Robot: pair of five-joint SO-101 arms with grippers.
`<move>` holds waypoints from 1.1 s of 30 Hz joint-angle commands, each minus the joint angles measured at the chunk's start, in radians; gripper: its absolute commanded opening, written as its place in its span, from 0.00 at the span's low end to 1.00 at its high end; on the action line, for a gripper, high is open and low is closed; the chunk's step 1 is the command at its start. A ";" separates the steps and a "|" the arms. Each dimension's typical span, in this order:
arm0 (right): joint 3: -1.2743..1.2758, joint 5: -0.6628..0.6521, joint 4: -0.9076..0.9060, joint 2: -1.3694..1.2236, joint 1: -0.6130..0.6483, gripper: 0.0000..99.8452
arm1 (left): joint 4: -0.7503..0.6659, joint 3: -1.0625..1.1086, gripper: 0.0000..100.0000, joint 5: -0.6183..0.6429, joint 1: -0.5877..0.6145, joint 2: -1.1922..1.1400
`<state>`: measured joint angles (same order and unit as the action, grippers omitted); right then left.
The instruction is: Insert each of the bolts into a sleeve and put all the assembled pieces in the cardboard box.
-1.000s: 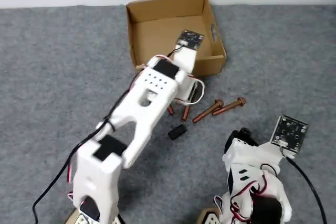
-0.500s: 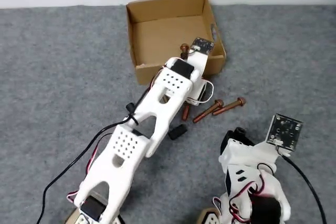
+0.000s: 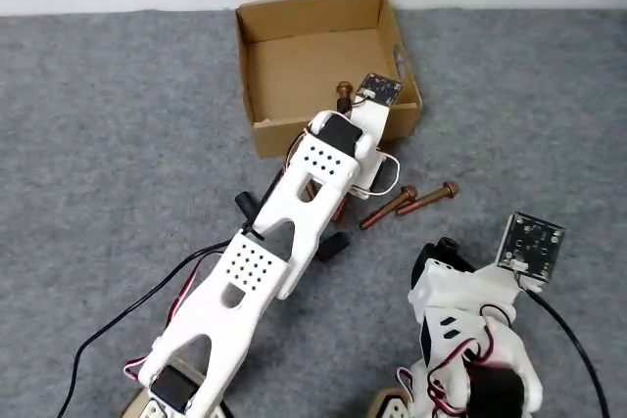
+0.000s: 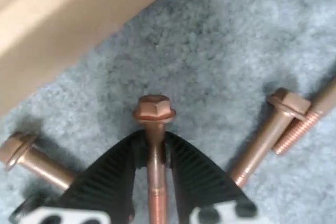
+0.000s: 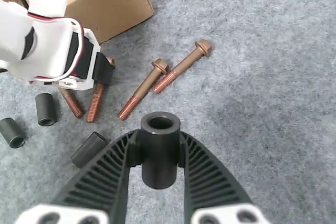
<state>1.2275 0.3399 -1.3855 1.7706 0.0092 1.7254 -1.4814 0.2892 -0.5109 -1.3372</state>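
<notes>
My left gripper (image 4: 155, 141) is shut on a copper bolt (image 4: 154, 113), held head outward above the carpet in front of the cardboard box (image 4: 63, 19). From above, another bolt's head (image 3: 344, 92) shows inside the box's front wall (image 3: 294, 129), beside the left gripper (image 3: 346, 113). My right gripper (image 5: 159, 141) is shut on a black sleeve (image 5: 159, 153), bore facing up, at the near right (image 3: 443, 250). Two loose bolts (image 3: 387, 208) (image 3: 427, 199) lie between the arms. One more bolt lies under the left wrist.
Three black sleeves (image 5: 46, 109) (image 5: 11, 132) (image 5: 90, 149) lie on the grey carpet near the left arm (image 3: 284, 212). The box interior (image 3: 313, 61) is open at the top. Carpet to the far left and far right is free.
The left arm stretched out lower and its wrist shifted slightly right; another bolt's head came into view inside the box front. The right arm edged slightly left with its sleeve.
</notes>
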 commanded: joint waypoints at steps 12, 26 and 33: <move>-0.006 -0.005 -0.001 -0.008 0.004 0.01 | 0.032 -0.148 0.00 0.002 -0.094 0.310; -0.014 -0.006 -0.007 -0.007 0.005 0.01 | 0.029 0.456 0.00 -0.063 -0.166 0.985; -0.015 -0.009 -0.008 -0.005 0.081 0.01 | 0.026 0.746 0.00 -0.066 -0.164 1.295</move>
<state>1.2275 0.3399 -1.3855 1.7706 0.0414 1.7346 -0.8078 0.2325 -0.6690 -0.2018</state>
